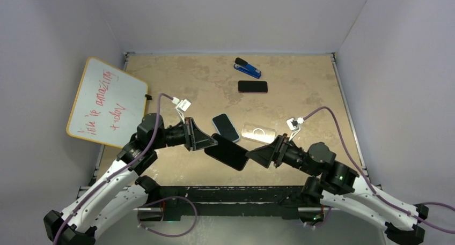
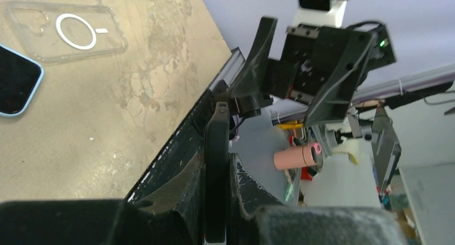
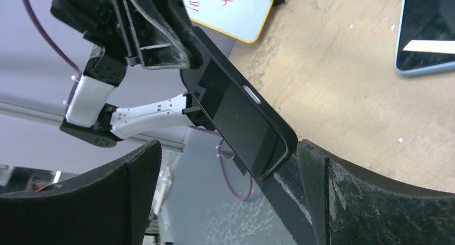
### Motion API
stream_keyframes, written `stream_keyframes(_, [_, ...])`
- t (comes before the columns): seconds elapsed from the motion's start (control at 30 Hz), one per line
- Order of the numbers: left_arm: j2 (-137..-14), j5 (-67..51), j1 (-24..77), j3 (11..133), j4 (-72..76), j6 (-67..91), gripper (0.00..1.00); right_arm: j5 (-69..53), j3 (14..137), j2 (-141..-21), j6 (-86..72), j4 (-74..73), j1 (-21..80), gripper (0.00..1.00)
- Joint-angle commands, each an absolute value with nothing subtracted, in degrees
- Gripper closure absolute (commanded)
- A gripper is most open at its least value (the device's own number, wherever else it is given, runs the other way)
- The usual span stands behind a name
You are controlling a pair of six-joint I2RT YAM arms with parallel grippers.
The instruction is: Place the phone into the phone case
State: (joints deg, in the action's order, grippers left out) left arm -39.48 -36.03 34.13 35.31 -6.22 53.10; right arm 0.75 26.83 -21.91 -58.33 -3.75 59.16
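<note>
Closest to me, just past the near edge of the tabletop [image 1: 300, 95], the phone [image 1: 229, 154] hangs in the air between the two arms: a slim black slab with a glossy dark screen, rounded corners and a smooth, slightly shiny rim with a small pale button slot on its side. The left fingers [image 2: 252, 188], rough matte black plastic with a grainy printed look, are clamped on one end of it, so from that wrist the phone shows edge-on as a thin dark strip pinched between them. The right fingers [image 3: 365, 202], the same coarse black stuff, are spread wide with the phone's free end reaching into the gap; its corner sits just beside one finger, and I can't tell whether it touches. A bit further in, a second phone [image 1: 226, 127] lies flat, dark glass framed in a pale blue rim. Just to its right is the phone case [image 1: 258, 133], lying flat and empty on the wood, a clear soft-cornered shell with a white ring and a short white bar printed on its back. The tabletop under them is tan board, mottled and scuffed with darker patches. Off to the left a whiteboard [image 1: 104, 103] with an orange-yellow frame and red handwriting leans by the wall. Further back lies a third phone [image 1: 252, 86], black with a reddish edge, and beyond it a blue and black stapler [image 1: 247, 68]
</note>
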Motion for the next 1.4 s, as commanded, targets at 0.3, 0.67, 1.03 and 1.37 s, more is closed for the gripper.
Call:
stream_keyframes(0.3, [-42.18,-51.52,34.1,36.87,1.84,48.34,1.0,-15.74,41.46,-35.67,-39.06,-10.86,59.06,0.12])
stream_keyframes(0.67, [-42.09,-53.19,34.1,35.09,3.33,47.64,1.0,-23.55,39.41,-47.54,-41.8,1.2,59.06,0.58])
stream_keyframes(1.03, [-43.07,-29.12,34.1,49.86,-24.6,30.29,0.36,-15.89,34.4,-47.3,-49.99,2.46,59.06,1.0])
stream_keyframes(1.37, [-36.67,1.76,34.09,55.15,-37.37,18.88,0.11,-4.64,38.63,-58.16,-51.01,1.72,55.78,1.0])
